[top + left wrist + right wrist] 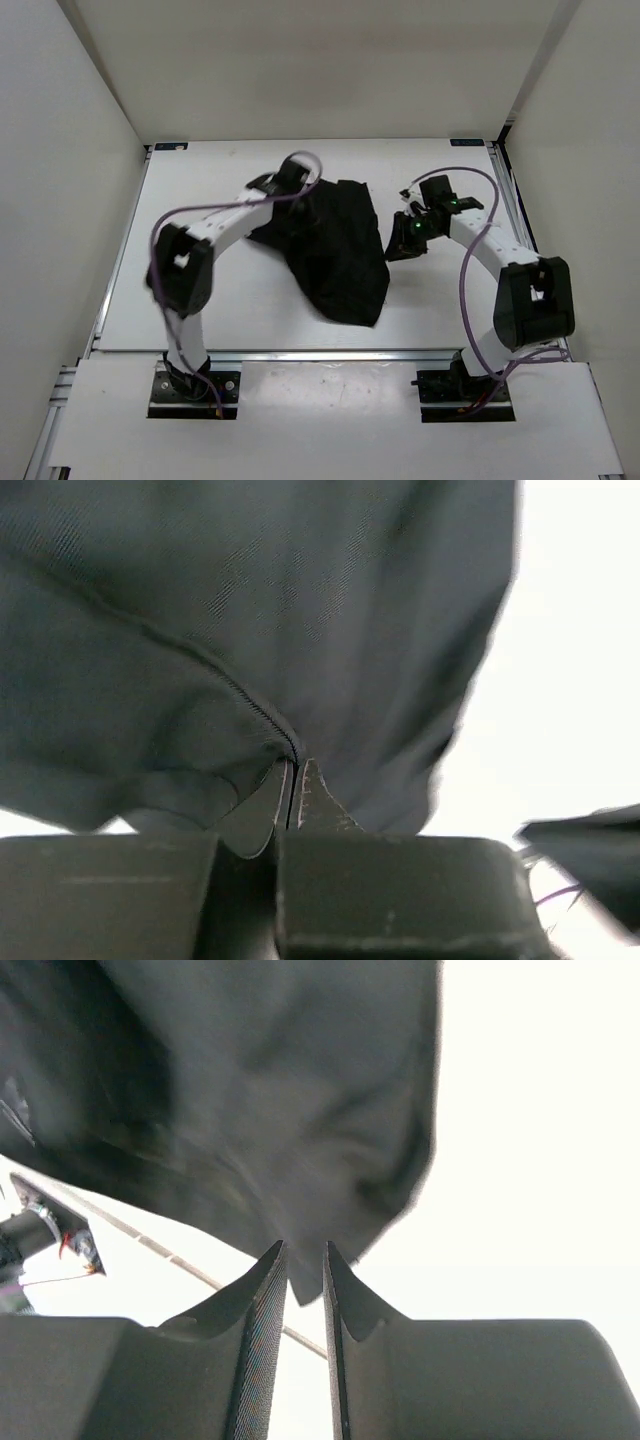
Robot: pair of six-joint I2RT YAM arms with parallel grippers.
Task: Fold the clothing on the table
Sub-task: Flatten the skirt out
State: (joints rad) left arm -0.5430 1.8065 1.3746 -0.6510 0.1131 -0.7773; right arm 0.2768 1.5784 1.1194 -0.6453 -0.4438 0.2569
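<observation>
The black clothing (335, 250) lies crumpled in the middle of the white table (260, 300). My left gripper (293, 193) is over its middle. In the left wrist view the left gripper (295, 763) is shut, pinching a seamed fold of the clothing (250, 600). My right gripper (400, 245) sits at the garment's right edge. In the right wrist view the right gripper (305, 1247) stands a narrow gap apart, and a corner of the clothing (250, 1090) pokes between the fingertips without being pinched.
White walls (70, 150) close in the table on three sides, with metal rails (505, 200) along its rim. The arm bases stand at the near edge (320, 352). Bare tabletop shows to the left (200, 180) and right (530, 1160) of the garment.
</observation>
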